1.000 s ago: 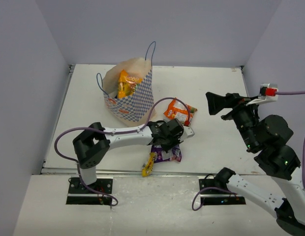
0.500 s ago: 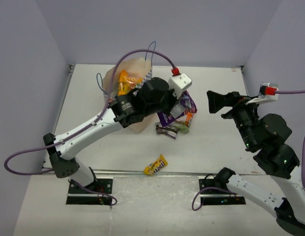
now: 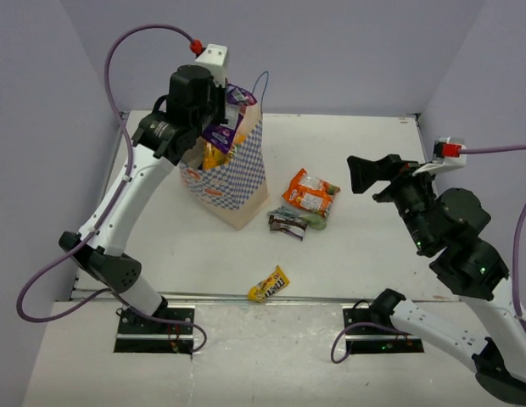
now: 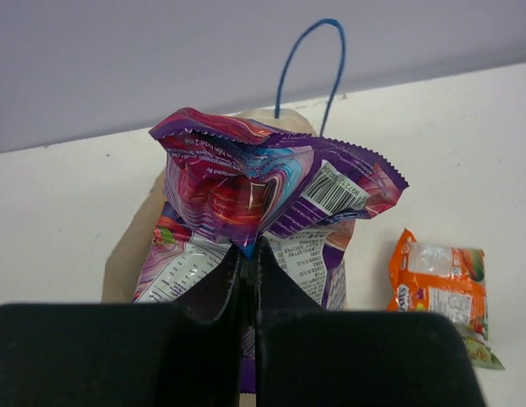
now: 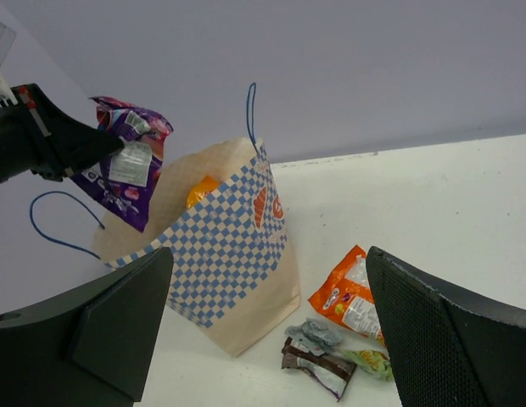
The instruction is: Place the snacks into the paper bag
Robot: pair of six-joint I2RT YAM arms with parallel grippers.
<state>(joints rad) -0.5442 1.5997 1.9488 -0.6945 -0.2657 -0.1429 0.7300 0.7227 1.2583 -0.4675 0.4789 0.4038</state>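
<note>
One crinkly purple packet (image 4: 263,199) tight in left gripper (image 4: 250,254) above paper bag (image 3: 237,174) — right gripper (image 3: 356,174) agape.

The left arm stretches high and forward, its tool (image 4: 250,254) pinched tight on a packet (image 4: 254,195), while the right arm is raised at the side, its tool (image 5: 267,254) spread wide.

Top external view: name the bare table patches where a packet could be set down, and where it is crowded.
Bare table: the far stretch right of the paper bag; the near-left patch between the bag and the yellow packet; the near-right strip right of that packet. Crowded: beside the bag, where the orange packet and brown bar bunch together.
</note>
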